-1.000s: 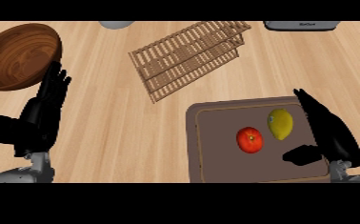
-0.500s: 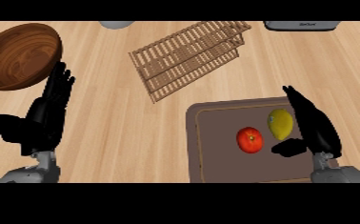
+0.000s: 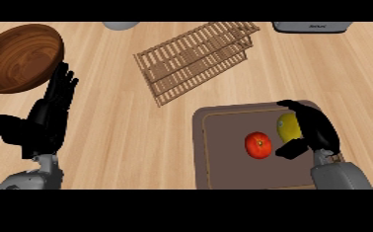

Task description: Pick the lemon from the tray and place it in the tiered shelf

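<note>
A yellow lemon (image 3: pixel 286 127) lies on the brown tray (image 3: pixel 222 164) at the lower right, beside a red tomato (image 3: pixel 258 144). My right hand (image 3: pixel 315 127) lies against the lemon's right side and hides part of it. Its fingers arch over the lemon's far end, while the thumb (image 3: pixel 289 149) sticks out just below the fruit, apart from it. The slatted wooden tiered shelf (image 3: pixel 195 58) lies on the counter's upper middle. At the left edge my left hand (image 3: pixel 50 108) rests open, fingers up, holding nothing.
A dark wooden bowl (image 3: pixel 25 56) sits at the upper left, just beyond the left hand's fingertips. A grey round object (image 3: pixel 120 25) and a grey appliance (image 3: pixel 310 26) stand along the counter's far edge. Bare wood lies between shelf and tray.
My right hand has moved left across the tray and now covers the lemon's right side. The lemon, the tomato and the left hand stay almost where they were.
</note>
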Controlling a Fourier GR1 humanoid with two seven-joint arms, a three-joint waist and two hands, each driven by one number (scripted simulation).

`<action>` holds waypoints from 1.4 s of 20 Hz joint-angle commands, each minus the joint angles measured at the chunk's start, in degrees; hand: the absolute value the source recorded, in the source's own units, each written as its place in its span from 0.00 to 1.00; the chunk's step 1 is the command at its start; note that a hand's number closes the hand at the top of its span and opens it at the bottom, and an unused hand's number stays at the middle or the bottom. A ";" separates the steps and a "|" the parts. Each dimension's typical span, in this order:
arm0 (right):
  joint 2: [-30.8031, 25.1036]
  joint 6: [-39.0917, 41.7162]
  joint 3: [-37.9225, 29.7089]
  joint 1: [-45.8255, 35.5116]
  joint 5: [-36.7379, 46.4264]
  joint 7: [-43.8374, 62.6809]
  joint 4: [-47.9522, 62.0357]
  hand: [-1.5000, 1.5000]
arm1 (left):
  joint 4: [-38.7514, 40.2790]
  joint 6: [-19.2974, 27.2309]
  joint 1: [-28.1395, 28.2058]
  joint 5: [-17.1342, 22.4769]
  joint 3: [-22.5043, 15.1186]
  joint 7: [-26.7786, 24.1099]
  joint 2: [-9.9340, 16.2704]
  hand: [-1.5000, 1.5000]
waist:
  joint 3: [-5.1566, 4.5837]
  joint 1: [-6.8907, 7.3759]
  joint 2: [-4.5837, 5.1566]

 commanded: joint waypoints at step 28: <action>16.38 13.07 24.90 -0.07 -1.32 6.70 -31.58 1.00 | 0.06 -0.89 0.74 -0.78 1.77 -0.80 -0.49 0.50 | 0.40 -0.74 0.00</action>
